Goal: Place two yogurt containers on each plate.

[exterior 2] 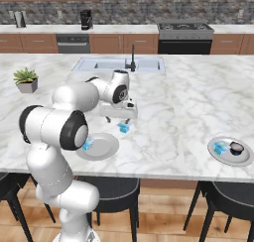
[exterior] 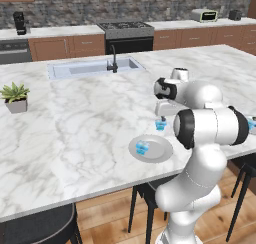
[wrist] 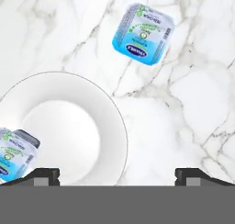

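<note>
A grey plate (exterior: 161,151) (exterior 2: 106,146) (wrist: 64,131) lies near the counter's front edge, with one blue yogurt container (exterior: 142,148) (exterior 2: 88,145) (wrist: 13,156) on its left part. A second yogurt container (exterior: 160,124) (exterior 2: 123,128) (wrist: 143,33) stands on the marble just behind that plate. My gripper (exterior: 161,118) (exterior 2: 119,120) (wrist: 117,175) hovers open above the counter by this loose cup, holding nothing. Far to the right, another plate (exterior 2: 228,158) carries a yogurt container (exterior 2: 220,147) and a small dark object (exterior 2: 236,147).
A sink (exterior: 92,68) with a black faucet (exterior: 114,60) is set into the island behind my hand. A potted plant (exterior: 15,98) stands at the left. Dark stools (exterior 2: 111,189) sit under the front edge. The back wall holds a stove (exterior: 125,30).
</note>
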